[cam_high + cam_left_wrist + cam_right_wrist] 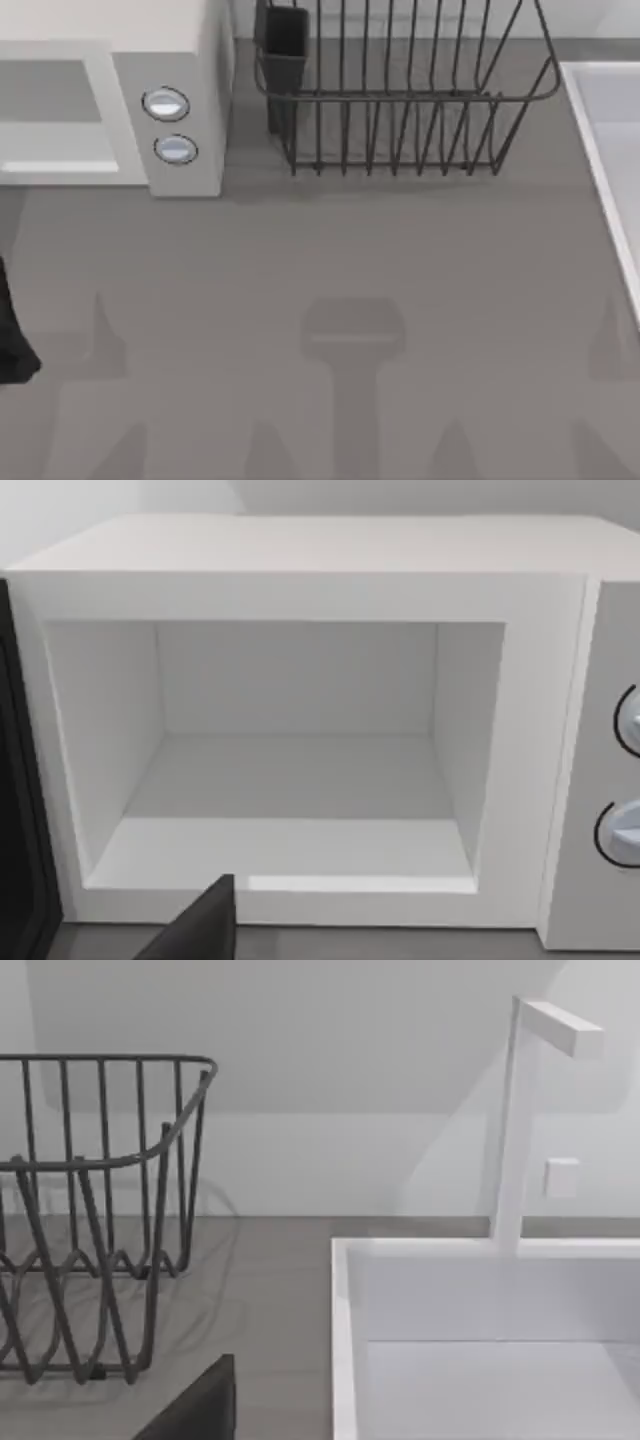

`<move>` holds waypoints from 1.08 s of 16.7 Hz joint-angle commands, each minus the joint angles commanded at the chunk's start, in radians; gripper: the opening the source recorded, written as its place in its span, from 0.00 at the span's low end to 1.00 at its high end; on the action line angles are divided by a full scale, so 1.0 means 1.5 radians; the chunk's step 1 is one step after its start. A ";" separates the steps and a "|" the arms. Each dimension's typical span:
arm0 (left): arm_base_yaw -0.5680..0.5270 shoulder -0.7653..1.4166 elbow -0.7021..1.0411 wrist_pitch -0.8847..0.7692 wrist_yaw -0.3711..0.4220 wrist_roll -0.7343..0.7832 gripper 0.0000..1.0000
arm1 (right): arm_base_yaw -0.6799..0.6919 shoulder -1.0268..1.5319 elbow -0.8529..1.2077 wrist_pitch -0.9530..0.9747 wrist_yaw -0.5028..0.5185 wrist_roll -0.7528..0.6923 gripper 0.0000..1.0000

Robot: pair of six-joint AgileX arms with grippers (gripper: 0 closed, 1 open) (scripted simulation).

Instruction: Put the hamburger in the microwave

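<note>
The microwave (185, 40) stands at the table's far left, an off-white box with two round silver-blue buttons (166, 104). In the left wrist view the microwave (300, 590) is straight ahead with its door swung aside as a dark slab (18, 810). Its white cavity (290, 820) is bare. A dark part of my left gripper (200, 925) pokes in just short of the cavity's front sill. A dark part of my right gripper (200, 1405) hangs over the table between the rack and the sink. The hamburger is out of view.
A dark wire rack (400, 100) with a dark cup holder (283, 45) stands at the back middle. A white sink (610, 150) with a white tap (515, 1120) lies at the right. A dark shape (12, 335) sits at the table's left edge.
</note>
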 joint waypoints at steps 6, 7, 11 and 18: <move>0.009 0.072 0.059 -0.052 0.002 0.070 1.00 | 0.000 0.000 0.000 0.000 0.000 0.000 1.00; 0.014 0.107 0.086 -0.075 0.002 0.104 1.00 | 0.000 0.000 0.000 0.000 0.000 0.000 1.00; 0.040 0.319 0.221 -0.198 0.000 0.288 1.00 | 0.000 0.000 0.000 0.000 0.000 0.000 1.00; 0.091 0.780 0.475 -0.454 -0.003 0.649 1.00 | 0.000 0.000 0.000 0.000 0.000 0.000 1.00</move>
